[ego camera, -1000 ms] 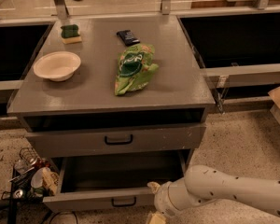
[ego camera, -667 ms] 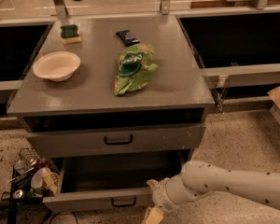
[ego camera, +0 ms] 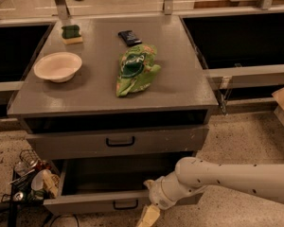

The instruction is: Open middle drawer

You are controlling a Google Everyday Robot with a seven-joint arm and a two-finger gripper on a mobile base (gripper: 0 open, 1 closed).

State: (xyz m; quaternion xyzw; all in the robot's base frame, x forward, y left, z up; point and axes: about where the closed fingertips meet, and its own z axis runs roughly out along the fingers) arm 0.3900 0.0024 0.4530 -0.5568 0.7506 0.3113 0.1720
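Observation:
The middle drawer (ego camera: 92, 206) is the low grey one near the bottom of the grey cabinet. It stands pulled out, its grey inside (ego camera: 113, 176) shows, and a small black loop handle (ego camera: 125, 205) sits at the centre of its front. My gripper (ego camera: 149, 215) is at the bottom edge of the view, just right of that handle and against the drawer's front panel. The white arm (ego camera: 227, 176) reaches in from the right. Part of the gripper is cut off by the frame.
Above is a taller shut drawer (ego camera: 118, 142) with a black handle. The cabinet top (ego camera: 99, 86) holds a white bowl (ego camera: 57, 66), a green chip bag (ego camera: 136, 69), a dark packet (ego camera: 129, 37) and a sponge (ego camera: 71, 33). A wire basket of clutter (ego camera: 28, 178) stands at the left.
My arm and gripper have shifted a little to the left along the drawer's front. The drawer looks about as far out as before.

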